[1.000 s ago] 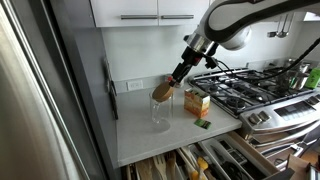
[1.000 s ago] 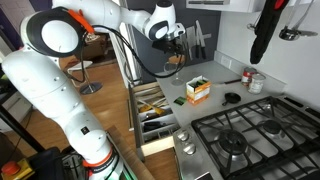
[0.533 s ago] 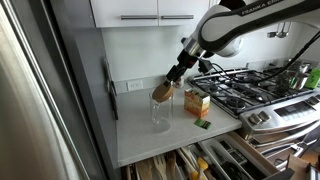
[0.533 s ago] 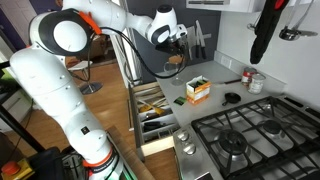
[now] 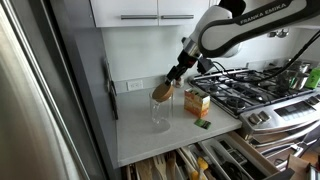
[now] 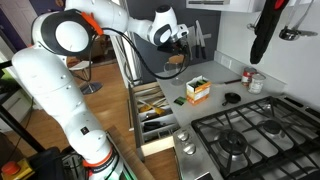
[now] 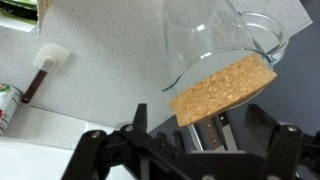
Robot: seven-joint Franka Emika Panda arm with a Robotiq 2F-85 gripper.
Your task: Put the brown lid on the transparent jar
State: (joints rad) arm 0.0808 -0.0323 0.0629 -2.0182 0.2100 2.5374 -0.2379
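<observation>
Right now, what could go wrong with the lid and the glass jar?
The brown lid is tilted right at the rim of the transparent jar, so it might stay crooked or slide off instead of sitting flat. A sideways push from the gripper could also tip the jar. It is glass, and it stands close to the orange box, so it could knock into that.

2 ext cams, opposite counter [image 5: 140, 132] ends; wrist close-up

The brown lid [image 6: 176, 60] near yellowish-orange box [image 6: 198, 91]
</observation>
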